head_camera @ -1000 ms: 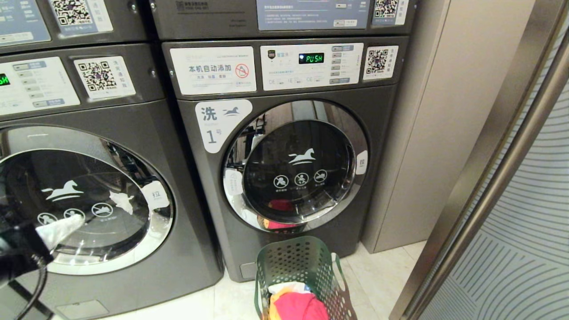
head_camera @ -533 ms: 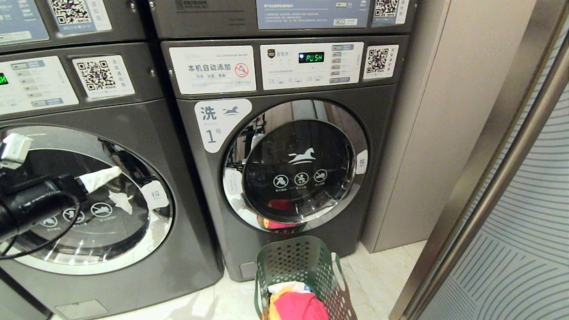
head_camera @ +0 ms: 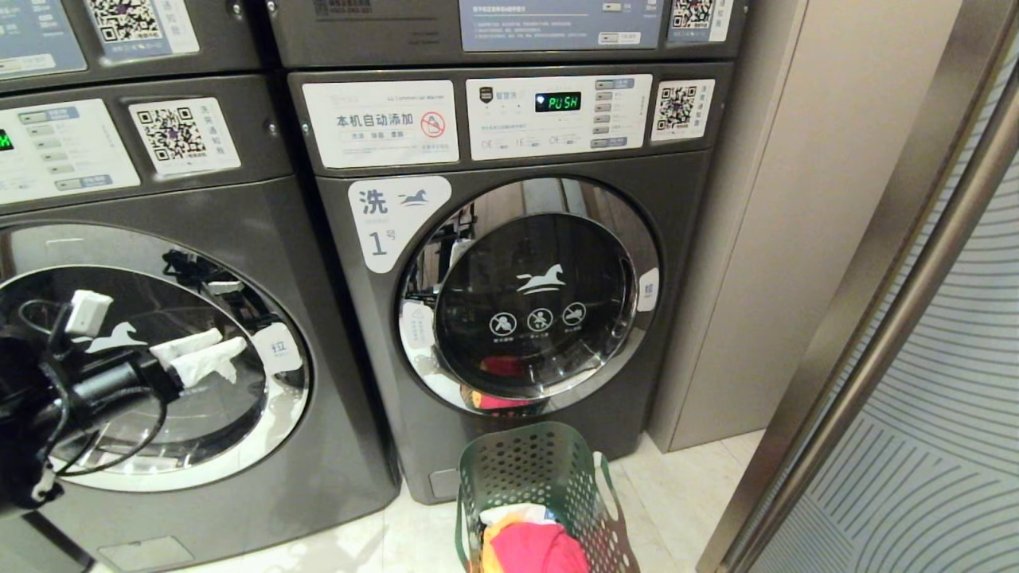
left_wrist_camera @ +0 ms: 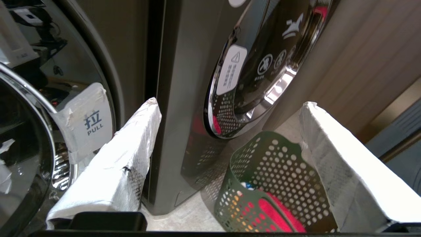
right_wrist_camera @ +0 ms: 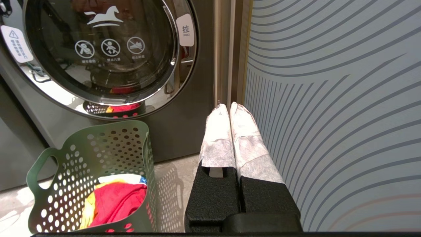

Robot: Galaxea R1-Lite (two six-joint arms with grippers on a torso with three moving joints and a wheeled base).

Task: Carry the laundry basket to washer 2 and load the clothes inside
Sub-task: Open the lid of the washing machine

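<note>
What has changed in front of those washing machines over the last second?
The left pincer has come down in front of the left washer's door and swung toward its pull tab, its fingers spreading apart; it holds nothing. The basket with the clothes stayed on the floor before washer 1, both doors stayed shut, and the right pincer stayed shut.

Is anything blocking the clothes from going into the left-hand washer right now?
Yes. That washer's round door is shut, so the clothes in the laundry basket cannot go in. The left gripper, open, is at the door's pull tab.
</note>
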